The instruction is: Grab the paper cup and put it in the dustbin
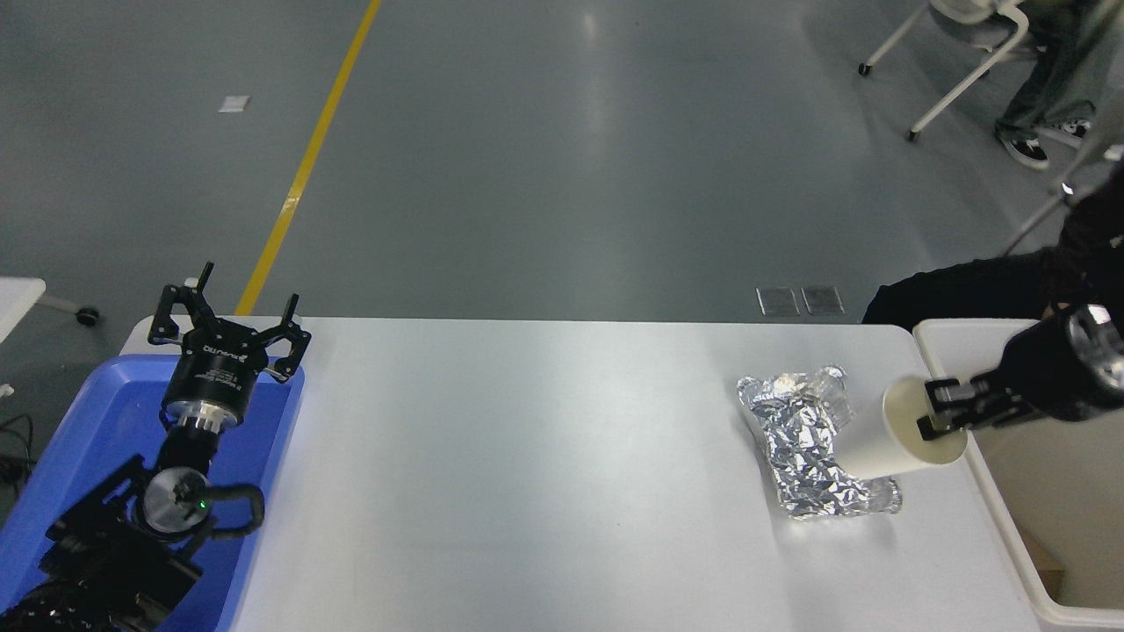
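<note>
A: Where's the paper cup (896,439)?

B: In the air, roughly upright, in front of the foil packet (812,452), just short of the dustbin (944,338) rim. The right gripper (941,412) is pinching the cup's wall at the rim, one finger inside the mouth, probably the easiest grip on a thin cup.

A: Why that high?

B: Likely so it's clearing the bin's tall wall before being dropped in.

A: Left gripper (230,329)?

B: Parked over the blue tray (97,412), fingers spread, holding nothing.

Cream paper cup (887,439), crinkled silver foil packet (812,452), off-white dustbin (953,332), blue tray (79,439).
</note>
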